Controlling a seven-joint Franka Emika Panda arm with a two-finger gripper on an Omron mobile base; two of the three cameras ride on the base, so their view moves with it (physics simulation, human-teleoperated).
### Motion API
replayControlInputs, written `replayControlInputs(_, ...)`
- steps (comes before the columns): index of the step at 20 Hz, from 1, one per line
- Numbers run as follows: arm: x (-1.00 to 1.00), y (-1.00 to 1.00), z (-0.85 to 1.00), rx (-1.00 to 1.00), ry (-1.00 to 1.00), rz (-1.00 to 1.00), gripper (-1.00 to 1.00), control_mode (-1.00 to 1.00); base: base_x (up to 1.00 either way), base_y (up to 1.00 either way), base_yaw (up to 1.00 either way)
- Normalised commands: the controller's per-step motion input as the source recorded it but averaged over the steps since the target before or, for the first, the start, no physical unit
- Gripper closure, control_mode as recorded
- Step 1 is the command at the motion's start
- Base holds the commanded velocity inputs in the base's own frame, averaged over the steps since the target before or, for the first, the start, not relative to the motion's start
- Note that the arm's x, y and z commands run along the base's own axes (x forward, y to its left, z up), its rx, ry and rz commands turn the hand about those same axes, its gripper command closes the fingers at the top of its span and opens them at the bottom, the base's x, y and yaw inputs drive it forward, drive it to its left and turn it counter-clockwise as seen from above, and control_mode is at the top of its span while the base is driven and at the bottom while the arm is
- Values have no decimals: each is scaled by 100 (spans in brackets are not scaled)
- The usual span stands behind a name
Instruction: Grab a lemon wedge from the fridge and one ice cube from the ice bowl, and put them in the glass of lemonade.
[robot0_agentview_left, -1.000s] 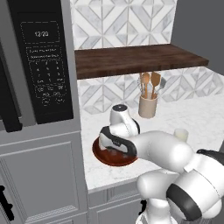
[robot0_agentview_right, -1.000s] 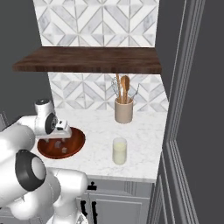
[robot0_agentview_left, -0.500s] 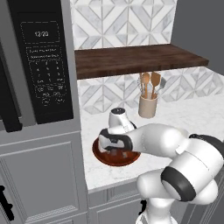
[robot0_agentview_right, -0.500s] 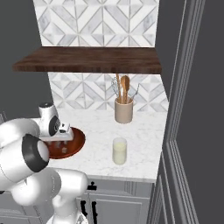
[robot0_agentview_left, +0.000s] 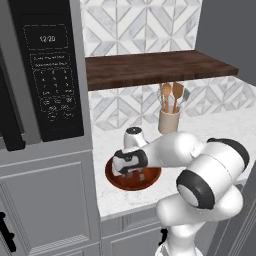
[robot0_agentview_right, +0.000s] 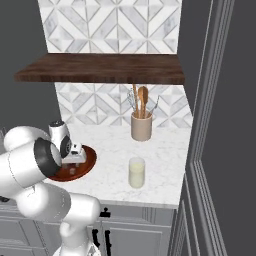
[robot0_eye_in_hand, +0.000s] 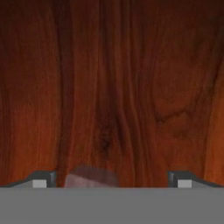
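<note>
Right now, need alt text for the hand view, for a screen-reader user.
Close-up looking down into the ice bowl, its glossy reddish-brown wood grain running across the frame. At the bottom, the open gripper shows two small fingertips set wide apart, with a pale greyish ice cube between them, nearer the left one.

The ice bowl (robot0_agentview_left: 150, 179) is a wide, shallow, reddish-brown wooden dish on the counter. An ice cube (robot0_eye_in_hand: 91, 177), pale and greyish, lies on its floor. The glass (robot0_agentview_right: 136, 173) with pale yellow lemonade stands upright, well apart from the bowl.
</note>
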Motion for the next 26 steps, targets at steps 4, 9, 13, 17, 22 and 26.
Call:
replayControlInputs(4,11,0,-23,0,4,0,-100,-100,0,0,0)
replayControlInputs(9,-1,0,-19,0,6,0,-100,-100,0,0,0)
replayControlInputs(13,-30,0,-1,0,1,0,-100,-100,0,0,0)
replayControlInputs(17,-30,0,0,0,0,0,-100,-100,0,0,0)
replayControlInputs(22,-8,0,0,0,0,0,-100,-100,0,0,0)
replayControlInputs(26,19,0,0,0,0,0,-100,-100,0,0,0)
